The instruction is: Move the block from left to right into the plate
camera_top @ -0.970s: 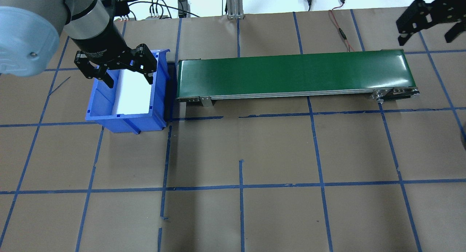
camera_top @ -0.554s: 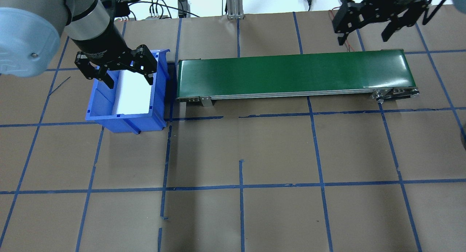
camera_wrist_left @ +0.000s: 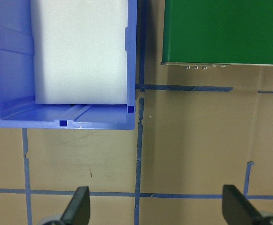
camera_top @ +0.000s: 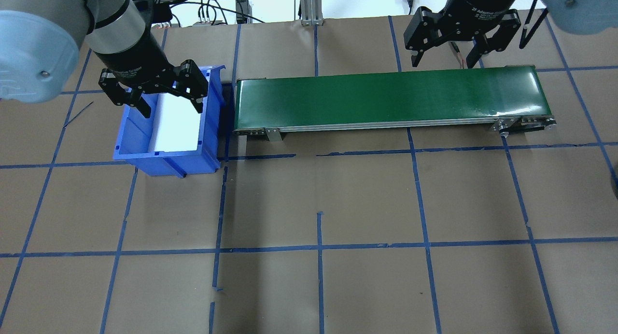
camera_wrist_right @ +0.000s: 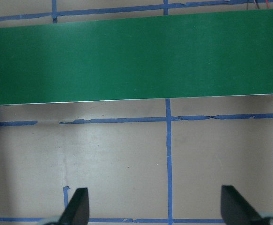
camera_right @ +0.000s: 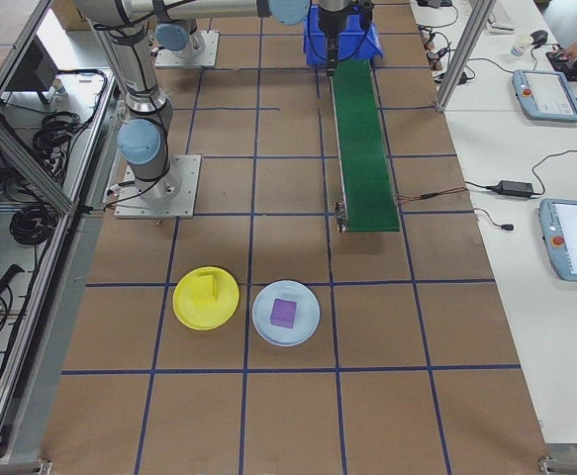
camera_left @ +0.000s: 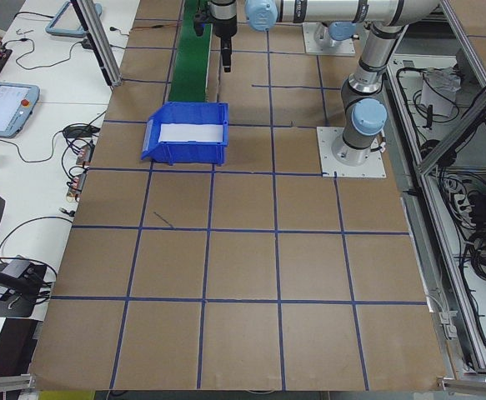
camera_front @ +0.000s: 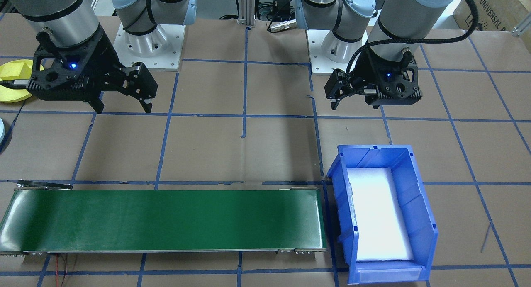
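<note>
Hovering with jaws spread wide and nothing between them, the left gripper (camera_top: 153, 96) hangs over the table just off the near right corner of the blue bin (camera_top: 166, 158), which sits just beside the left end of the green conveyor belt (camera_top: 386, 97) in the overhead view. A white foam pad (camera_top: 176, 124) lines the bin floor; no block shows in it. The bin's long axis runs from the robot's side toward the operators' side, crosswise to the belt, whose long axis runs left to right along the table.

The right gripper (camera_top: 451, 47) hangs at about 12 o'clock of the belt's right portion in the overhead view, its fingers also set wide apart and holding nothing. Its wrist camera looks down on the bare belt surface and the taped brown table (camera_top: 318, 203).

Only the exterior right view shows the blocks. A purple block (camera_right: 284, 313) rests in the middle of a pale blue plate (camera_right: 286, 332), and at 9 o'clock of it a yellow block (camera_right: 204, 290) sits on a yellow plate (camera_right: 205, 312). Both plates lie well apart from the belt's right end, on the table at the robot's right. The purple block looks roughly cubic, so no long axis can be told.
</note>
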Controlling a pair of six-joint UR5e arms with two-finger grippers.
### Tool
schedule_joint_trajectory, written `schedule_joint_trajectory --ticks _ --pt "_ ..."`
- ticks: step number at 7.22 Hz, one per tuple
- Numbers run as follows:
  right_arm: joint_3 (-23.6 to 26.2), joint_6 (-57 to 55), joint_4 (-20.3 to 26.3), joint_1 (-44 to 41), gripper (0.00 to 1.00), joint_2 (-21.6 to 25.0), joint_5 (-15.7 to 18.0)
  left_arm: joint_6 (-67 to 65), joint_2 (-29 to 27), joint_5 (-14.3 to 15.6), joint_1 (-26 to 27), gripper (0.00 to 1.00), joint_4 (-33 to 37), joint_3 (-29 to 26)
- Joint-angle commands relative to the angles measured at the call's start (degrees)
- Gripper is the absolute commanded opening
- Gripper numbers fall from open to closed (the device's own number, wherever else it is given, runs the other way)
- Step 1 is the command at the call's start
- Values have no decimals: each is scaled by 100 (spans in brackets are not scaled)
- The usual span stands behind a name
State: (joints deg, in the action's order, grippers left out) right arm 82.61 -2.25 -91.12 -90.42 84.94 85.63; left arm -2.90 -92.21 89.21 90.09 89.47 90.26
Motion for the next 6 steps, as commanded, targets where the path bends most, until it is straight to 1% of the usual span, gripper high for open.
schedule_joint_trajectory --ticks 1,6 --pt "0 -3 -11 -2 100 -4 33 0 1 -17 0 100 0 0" --pt "35 -12 -73 -2 100 -13 -2 0 -8 -26 0 100 -9 53"
